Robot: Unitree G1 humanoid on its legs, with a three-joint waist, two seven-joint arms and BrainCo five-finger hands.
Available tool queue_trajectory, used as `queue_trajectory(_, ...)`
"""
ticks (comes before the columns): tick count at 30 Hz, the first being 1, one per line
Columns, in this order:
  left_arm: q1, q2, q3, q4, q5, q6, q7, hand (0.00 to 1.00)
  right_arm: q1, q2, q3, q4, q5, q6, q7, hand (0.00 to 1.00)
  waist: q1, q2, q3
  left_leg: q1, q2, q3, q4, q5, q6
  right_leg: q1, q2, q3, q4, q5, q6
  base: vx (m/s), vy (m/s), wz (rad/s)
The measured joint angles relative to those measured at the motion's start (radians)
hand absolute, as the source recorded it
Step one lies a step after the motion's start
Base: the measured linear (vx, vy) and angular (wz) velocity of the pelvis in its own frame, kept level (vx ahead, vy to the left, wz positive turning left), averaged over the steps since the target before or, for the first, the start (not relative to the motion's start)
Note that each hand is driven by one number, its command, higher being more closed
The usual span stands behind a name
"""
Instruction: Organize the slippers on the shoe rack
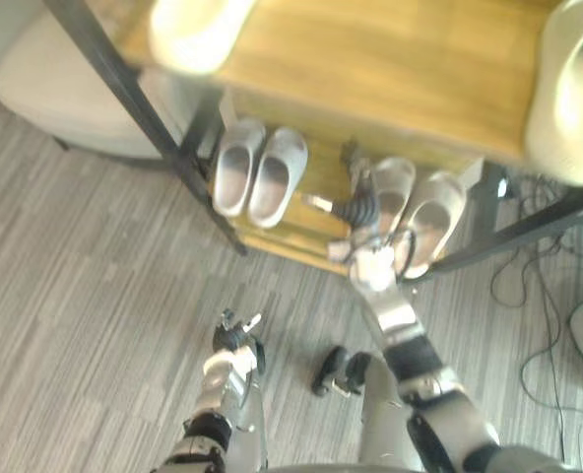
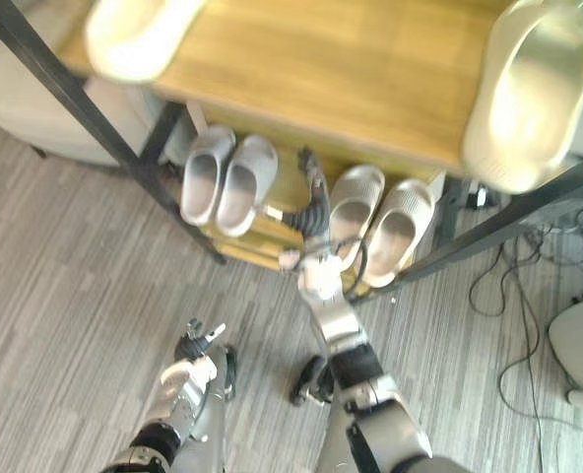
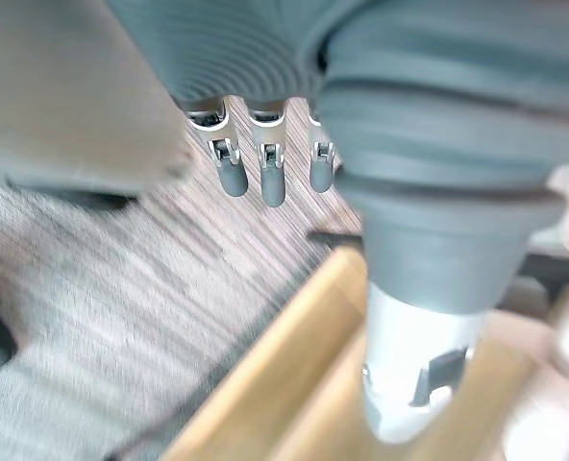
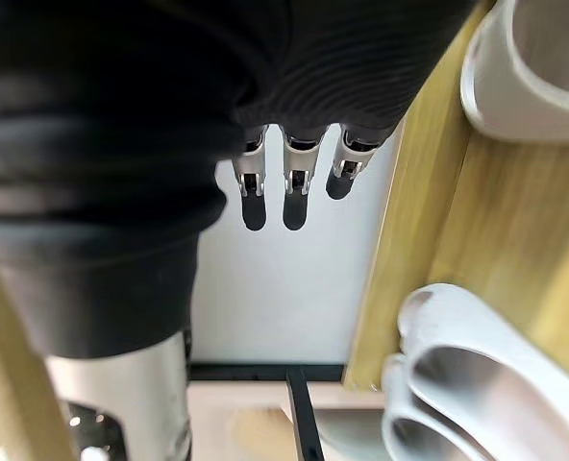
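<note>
Two rounded grey slippers [image 2: 201,175], wooden rack [image 2: 331,69]

lower shelf [image 1: 323,172] — gap passable between left pair [image 2: 218,177] and right pair [image 2: 375,222] | frame post [image 2: 104,128] blocks left

Right hand [image 2: 313,197] reaches forward, fingers [image 4: 294,197] straight; left hand [image 1: 232,333] hangs low, relaxed.

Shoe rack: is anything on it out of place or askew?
Yes. On the top shelf one cream slipper lies at the left end and the other cream slipper at the right end, far apart rather than paired. On the lower shelf the grey pair and the beige pair each sit side by side.
</note>
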Motion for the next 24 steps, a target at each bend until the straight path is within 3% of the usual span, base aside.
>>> queue_trajectory(5,0.060,0.044,-0.122,0.031,0.069,-0.001,-0.010,0.00,0.210,-0.030,-0.004,0.055,-0.047,-0.008,0.079,0.00,-0.036,-0.017,-0.066,0.206,-0.047,0.043,-0.271,0.102,0.011,0.162,0.017,-0.005,-0.215,0.086,0.036,0.12,0.069,0.05)
queue_trajectory(9,0.067,0.090,-0.189,0.041,0.127,0.000,-0.027,0.00,0.309,-0.072,-0.065,0.253,-0.043,-0.001,0.153,0.00,-0.059,-0.006,-0.072,0.368,-0.077,0.068,-0.489,0.195,0.021,0.292,0.051,-0.006,-0.406,0.180,0.059,0.09,0.063,-0.07)
queue_trajectory(13,0.103,0.130,-0.214,0.010,0.167,-0.002,-0.038,0.00,0.396,-0.092,-0.110,0.383,-0.042,-0.001,0.194,0.00,-0.086,0.009,-0.088,0.479,-0.090,0.080,-0.625,0.246,0.027,0.397,0.086,-0.010,-0.552,0.248,0.079,0.07,0.074,-0.05)
queue_trajectory(17,0.250,0.189,-0.299,-0.279,0.183,-0.018,-0.068,0.00,0.426,-0.093,-0.178,0.529,-0.042,0.000,0.216,0.00,-0.090,0.030,-0.100,0.523,-0.104,0.073,-0.669,0.261,0.038,0.461,0.098,-0.017,-0.634,0.290,0.094,0.03,0.055,0.04)
queue_trajectory(18,0.271,0.193,-0.327,-0.294,0.194,-0.058,-0.091,0.00,0.426,-0.097,-0.217,0.612,-0.042,0.006,0.216,0.00,-0.089,0.043,-0.111,0.542,-0.112,0.067,-0.687,0.265,0.043,0.487,0.099,-0.021,-0.665,0.303,0.102,0.00,0.046,0.12)
queue_trajectory(21,0.273,0.185,-0.331,-0.250,0.211,-0.053,-0.090,0.00,0.432,-0.096,-0.221,0.683,-0.041,0.010,0.216,0.00,-0.087,0.056,-0.119,0.580,-0.118,0.064,-0.709,0.269,0.049,0.535,0.110,-0.024,-0.714,0.326,0.106,-0.02,0.036,0.06)
queue_trajectory(23,0.283,0.194,-0.350,-0.347,0.211,-0.048,-0.086,0.00,0.449,-0.085,-0.239,0.709,-0.028,0.008,0.212,0.00,-0.088,0.055,-0.121,0.596,-0.122,0.051,-0.723,0.278,0.052,0.560,0.111,-0.038,-0.732,0.332,0.107,-0.03,0.009,0.19)
queue_trajectory(24,0.317,0.210,-0.373,-0.529,0.189,-0.063,-0.089,0.00,0.443,-0.083,-0.271,0.735,-0.024,0.006,0.203,0.00,-0.087,0.054,-0.122,0.612,-0.127,0.033,-0.750,0.293,0.054,0.579,0.113,-0.054,-0.744,0.336,0.110,-0.02,-0.002,0.23)
